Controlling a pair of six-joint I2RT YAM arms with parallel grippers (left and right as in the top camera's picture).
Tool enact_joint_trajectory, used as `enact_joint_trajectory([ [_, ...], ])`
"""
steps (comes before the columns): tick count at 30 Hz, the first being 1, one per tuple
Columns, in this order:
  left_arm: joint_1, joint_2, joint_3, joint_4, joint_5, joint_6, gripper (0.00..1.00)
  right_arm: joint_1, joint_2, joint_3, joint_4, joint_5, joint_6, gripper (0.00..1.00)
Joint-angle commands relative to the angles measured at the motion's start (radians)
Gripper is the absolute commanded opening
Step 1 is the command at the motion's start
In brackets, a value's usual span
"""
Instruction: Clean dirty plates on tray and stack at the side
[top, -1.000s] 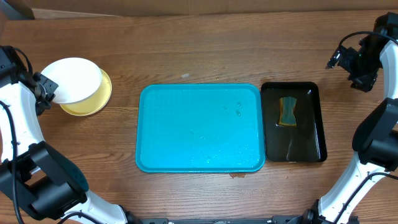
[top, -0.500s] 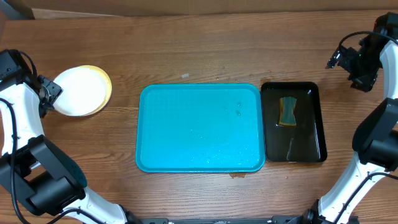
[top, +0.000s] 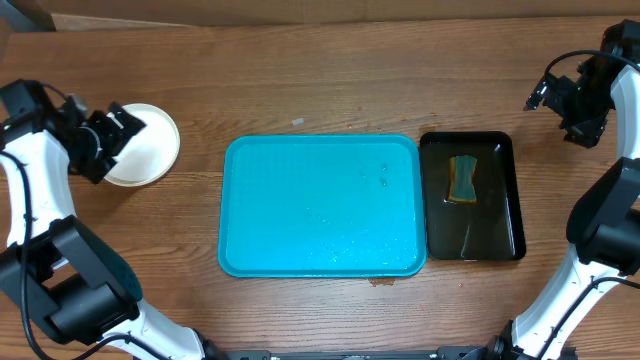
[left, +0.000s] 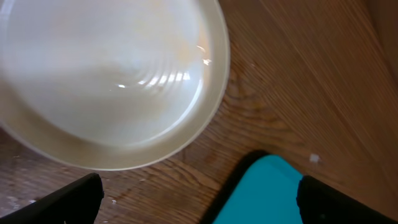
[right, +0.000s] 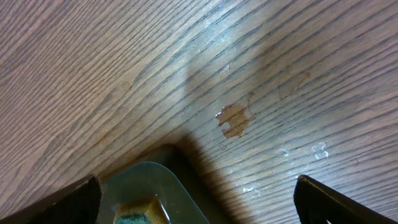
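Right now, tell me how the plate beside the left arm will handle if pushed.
The plate looks rigid, so it should slide, not flex. Its glossy sheen in the left wrist view suggests a slippery rim. Lying flat on the yellow plate, it probably won't tip.

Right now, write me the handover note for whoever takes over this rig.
Left gripper: open, empty, at the white plate's left edge.
Right gripper: open, empty, at the table's far right.
Plates: the white plate sits on the yellow plate left of the tray; the yellow one beneath it is hidden.
Tray: no plates on it, only droplets. Sponge lies in the black tray.
Done: tray cleared.
Left: probably just back the left gripper off.
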Motion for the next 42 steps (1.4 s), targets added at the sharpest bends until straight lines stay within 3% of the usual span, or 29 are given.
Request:
enact_joint_trajectory([
  [1, -0.039, 0.01, -0.003, -0.003, 0.091, 0.047, 1.0, 0.0, -0.013, 0.01, 0.002, -0.005, 0.001, 1.0],
  [42, -0.07, 0.01, -0.003, -0.006, 0.088, 0.047, 1.0, 0.009, -0.009, 0.009, 0.002, -0.005, 0.001, 1.0],
])
